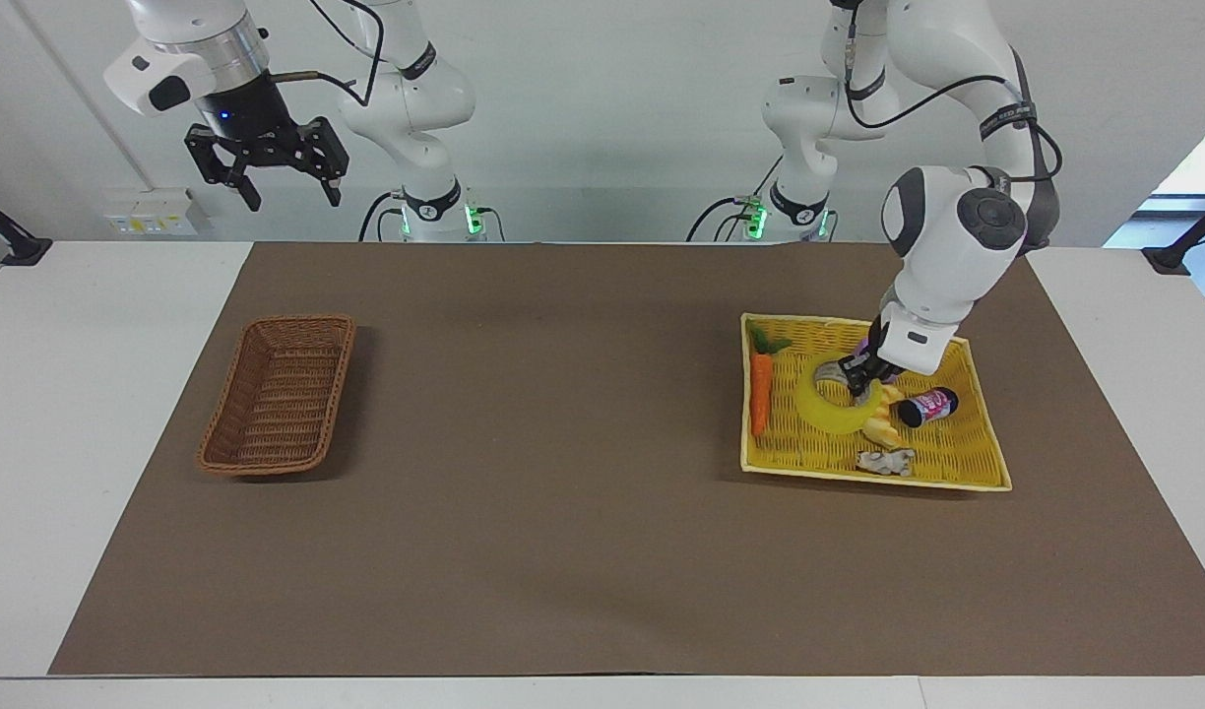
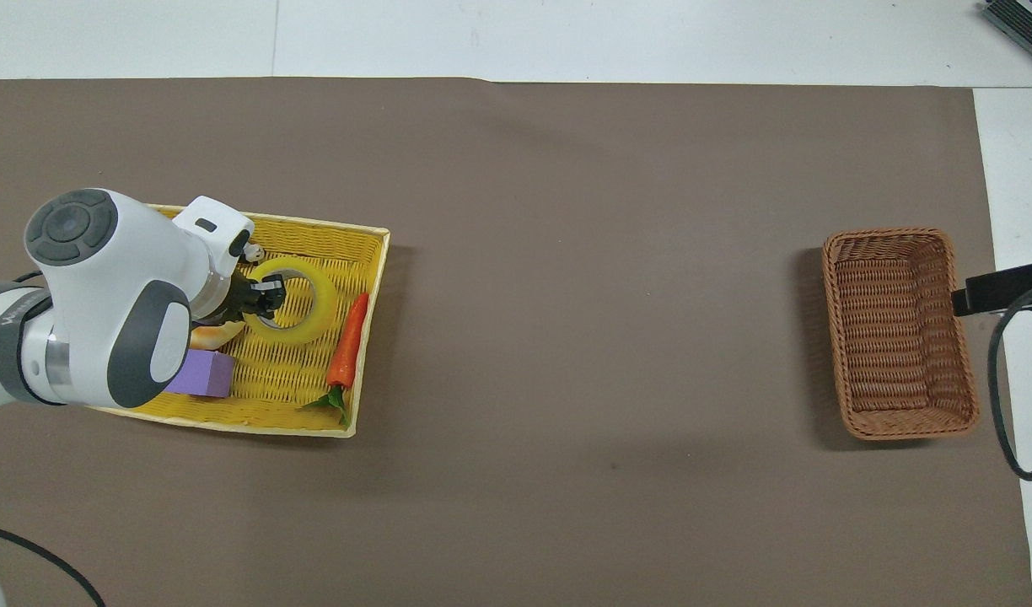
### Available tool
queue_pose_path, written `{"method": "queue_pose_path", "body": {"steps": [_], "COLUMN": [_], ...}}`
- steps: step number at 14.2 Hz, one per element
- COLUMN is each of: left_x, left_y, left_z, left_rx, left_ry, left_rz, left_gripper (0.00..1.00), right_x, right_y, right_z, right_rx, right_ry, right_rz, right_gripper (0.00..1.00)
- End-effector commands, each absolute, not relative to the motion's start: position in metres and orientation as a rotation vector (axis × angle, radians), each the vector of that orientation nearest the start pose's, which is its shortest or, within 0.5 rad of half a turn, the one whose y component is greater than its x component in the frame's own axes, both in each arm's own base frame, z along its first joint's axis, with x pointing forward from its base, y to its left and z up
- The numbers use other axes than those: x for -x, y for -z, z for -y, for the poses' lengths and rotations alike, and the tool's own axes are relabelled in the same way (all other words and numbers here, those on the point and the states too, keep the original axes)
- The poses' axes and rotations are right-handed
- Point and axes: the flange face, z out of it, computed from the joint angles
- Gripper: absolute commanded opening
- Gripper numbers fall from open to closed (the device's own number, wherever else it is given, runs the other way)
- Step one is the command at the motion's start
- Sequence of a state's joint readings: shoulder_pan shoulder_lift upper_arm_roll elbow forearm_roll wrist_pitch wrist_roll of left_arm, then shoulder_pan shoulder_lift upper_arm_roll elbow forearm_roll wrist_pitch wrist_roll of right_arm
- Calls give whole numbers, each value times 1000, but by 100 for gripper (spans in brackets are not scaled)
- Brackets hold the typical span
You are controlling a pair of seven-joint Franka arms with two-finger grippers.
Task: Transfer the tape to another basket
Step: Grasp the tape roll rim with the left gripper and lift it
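The yellow tape [image 1: 837,417] [image 2: 303,319] is in the air over the shallow yellow tray [image 1: 858,479] [image 2: 360,229], tilted, clear of the weave. My left gripper [image 1: 858,380] [image 2: 263,300] is shut on the roll's wall, one finger inside the ring. The brown wicker basket [image 1: 302,321] [image 2: 891,235] stands at the right arm's end of the mat and holds nothing. My right gripper [image 1: 294,202] hangs open high above the table edge, near that basket's end.
In the yellow tray lie an orange carrot [image 1: 760,389] [image 2: 347,341], a purple block [image 2: 202,373], a croissant toy [image 1: 886,421] partly under the tape, a small dark can [image 1: 925,406] and a grey toy [image 1: 885,461]. Brown mat stretches between the two baskets.
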State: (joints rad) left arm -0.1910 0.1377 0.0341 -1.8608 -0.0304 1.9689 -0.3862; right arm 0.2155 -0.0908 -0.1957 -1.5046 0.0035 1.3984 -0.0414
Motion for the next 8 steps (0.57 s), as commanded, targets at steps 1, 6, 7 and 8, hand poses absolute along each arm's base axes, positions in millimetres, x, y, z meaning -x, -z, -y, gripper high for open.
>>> {"method": "queue_pose_path", "body": {"steps": [1,6,7,8], "left_x": [-587,-566,-559,-552], "left_y": [-487,-496,-497,-498], "left_z": [90,160,180,201], "left_rx": [3136,3130,3123,3120], "left_ry": [-73,-99,-99,-93], "left_rz": [337,321,348,378], "left_gripper": [0,0,0,0], "right_x": [-502,-517,-520,-521], "right_y": [-686,-651,-644,-636], "right_z": [-10,-57,-70,-86], "right_rx": [3120,3012,3008,2989], "right_ry": [-25,40,63,73], "right_rz": [90,174,168,157], "right_gripper": [100,100,100,100]}}
